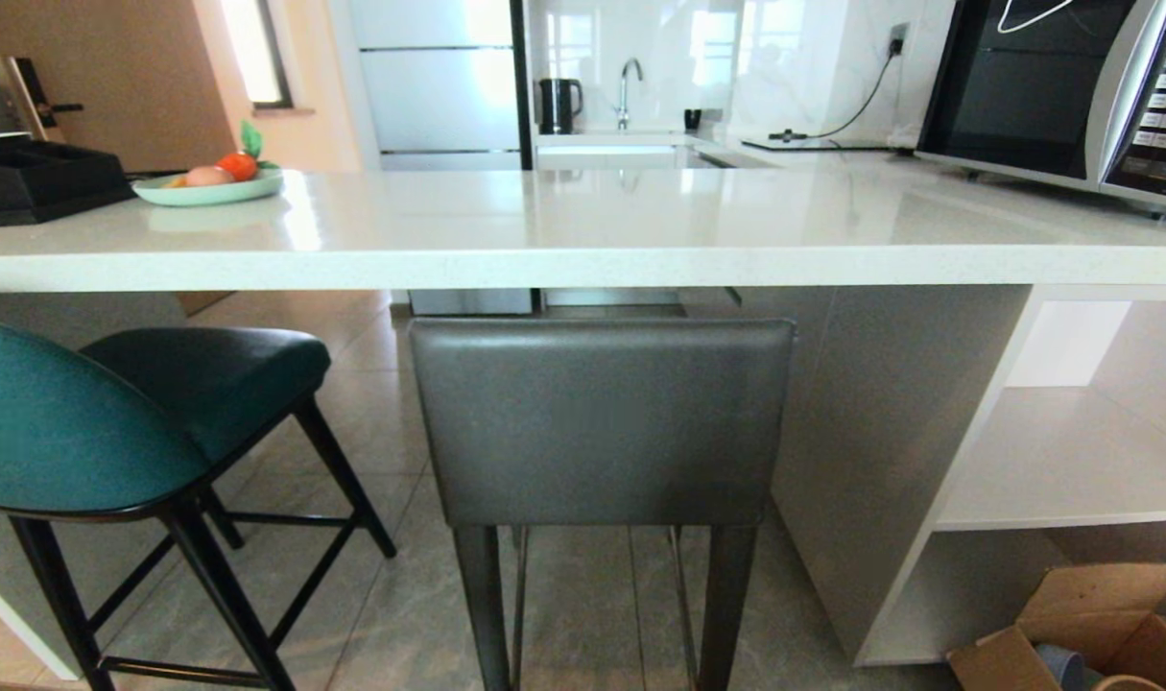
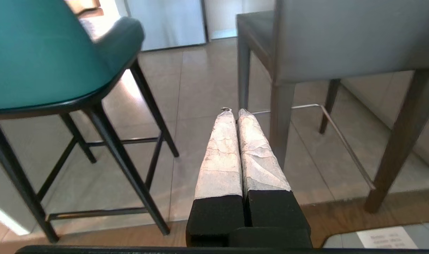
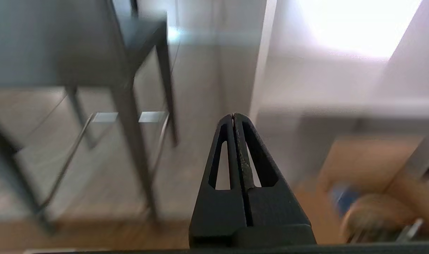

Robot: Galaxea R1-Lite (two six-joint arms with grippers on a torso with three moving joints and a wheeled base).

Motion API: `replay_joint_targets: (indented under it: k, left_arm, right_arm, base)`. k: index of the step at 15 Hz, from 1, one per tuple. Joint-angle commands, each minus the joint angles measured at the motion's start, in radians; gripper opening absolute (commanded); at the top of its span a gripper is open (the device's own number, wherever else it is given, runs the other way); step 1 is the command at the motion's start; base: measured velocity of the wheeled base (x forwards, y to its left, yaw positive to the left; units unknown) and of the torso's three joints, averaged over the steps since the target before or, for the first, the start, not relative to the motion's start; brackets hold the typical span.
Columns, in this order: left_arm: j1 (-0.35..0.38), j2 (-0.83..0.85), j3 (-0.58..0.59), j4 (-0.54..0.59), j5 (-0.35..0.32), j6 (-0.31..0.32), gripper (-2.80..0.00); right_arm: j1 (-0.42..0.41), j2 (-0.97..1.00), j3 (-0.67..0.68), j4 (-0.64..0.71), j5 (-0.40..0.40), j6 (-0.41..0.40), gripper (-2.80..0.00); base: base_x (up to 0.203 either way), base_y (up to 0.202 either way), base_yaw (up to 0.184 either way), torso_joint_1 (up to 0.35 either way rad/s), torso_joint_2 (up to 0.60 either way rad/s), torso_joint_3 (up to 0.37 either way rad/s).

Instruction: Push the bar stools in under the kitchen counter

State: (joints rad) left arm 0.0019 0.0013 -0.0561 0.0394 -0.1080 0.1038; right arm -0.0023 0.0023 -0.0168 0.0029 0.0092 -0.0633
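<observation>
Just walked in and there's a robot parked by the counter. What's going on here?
Nothing is being handled right now. The robot faces the kitchen counter, squarely behind the grey stool; the teal stool stands to its left, turned at an angle. The left gripper and the right gripper hang low, shut and empty, touching neither stool.

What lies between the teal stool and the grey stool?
Only bare tiled floor separates the teal stool from the grey stool, seen in the head view.

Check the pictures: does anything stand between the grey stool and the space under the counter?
Nothing visible does. The grey stool faces the kitchen counter squarely, with bare floor tiles ahead of its legs. The teal stool stands apart on its left.
</observation>
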Motion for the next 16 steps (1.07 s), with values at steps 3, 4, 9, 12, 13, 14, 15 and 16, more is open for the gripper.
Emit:
replay_joint_targets:
  k: [3, 4, 9, 12, 13, 14, 15, 16]
  left_arm:
    - [0.003, -0.001, 0.019, -0.008, 0.047, -0.042, -2.80]
    - [0.003, 0.000, 0.019, -0.010, 0.049, -0.026, -2.80]
    - [0.000, 0.000, 0.058, -0.040, 0.075, 0.013, -2.80]
    - [-0.002, 0.000, 0.057, -0.042, 0.093, -0.077, -2.80]
    - [-0.002, 0.000, 0.058, -0.042, 0.099, -0.082, -2.80]
    - [-0.002, 0.000, 0.059, -0.045, 0.100, -0.082, -2.80]
    - [-0.001, 0.000, 0.059, -0.045, 0.100, -0.082, -2.80]
    - [-0.002, 0.000, 0.059, -0.045, 0.100, -0.082, -2.80]
  right_arm:
    - [0.001, -0.001, 0.009, 0.022, -0.006, 0.048, -2.80]
    - [0.001, -0.001, 0.009, 0.022, -0.006, 0.045, -2.80]
    - [0.001, -0.001, 0.008, 0.022, -0.006, 0.060, -2.80]
    - [0.001, -0.001, 0.008, 0.022, -0.008, 0.060, -2.80]
    - [0.001, -0.001, 0.008, 0.022, -0.008, 0.059, -2.80]
    - [0.001, -0.001, 0.008, 0.022, -0.008, 0.059, -2.80]
    - [0.001, -0.001, 0.008, 0.022, -0.008, 0.059, -2.80]
    - [-0.001, -0.001, 0.008, 0.022, -0.008, 0.059, -2.80]
  base:
    - [0.000, 0.000, 0.000, 0.000, 0.00, 0.000]
    - [0.000, 0.000, 0.000, 0.000, 0.00, 0.000]
    - [0.000, 0.000, 0.000, 0.000, 0.00, 0.000]
    - [0.000, 0.000, 0.000, 0.000, 0.00, 0.000]
    - [0.000, 0.000, 0.000, 0.000, 0.00, 0.000]
    - [0.000, 0.000, 0.000, 0.000, 0.00, 0.000]
    - [0.000, 0.000, 0.000, 0.000, 0.00, 0.000]
    - [0.000, 0.000, 0.000, 0.000, 0.00, 0.000]
